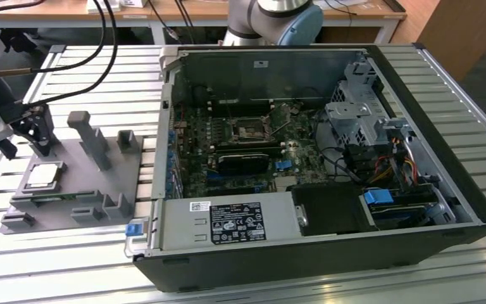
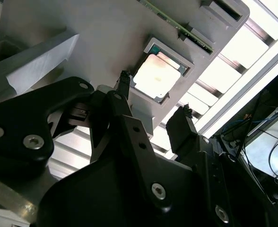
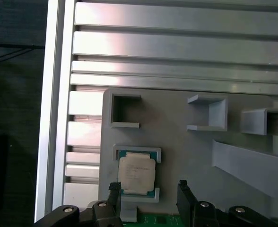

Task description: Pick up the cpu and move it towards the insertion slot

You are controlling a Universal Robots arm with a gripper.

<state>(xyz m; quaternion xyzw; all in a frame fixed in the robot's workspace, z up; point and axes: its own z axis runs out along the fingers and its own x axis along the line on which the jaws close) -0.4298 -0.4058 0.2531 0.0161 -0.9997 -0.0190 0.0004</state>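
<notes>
slatted aluminium table (image 1: 454, 88) | wooden desk (image 1: 353, 11) behind | wooden panel (image 1: 471, 31) at exterior view's right

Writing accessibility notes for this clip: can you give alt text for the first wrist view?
The cpu lies in a square recess of a grey fixture, with the open claw poised close to it, holding nothing. The fixture rests on a slatted metal table.

silvery cpu (image 3: 136, 174), grey fixture (image 3: 177, 151)

Lab: slotted aluminium bench (image 1: 471, 88), opened computer case (image 1: 311, 259), robot arm (image 1: 278, 19).
</notes>
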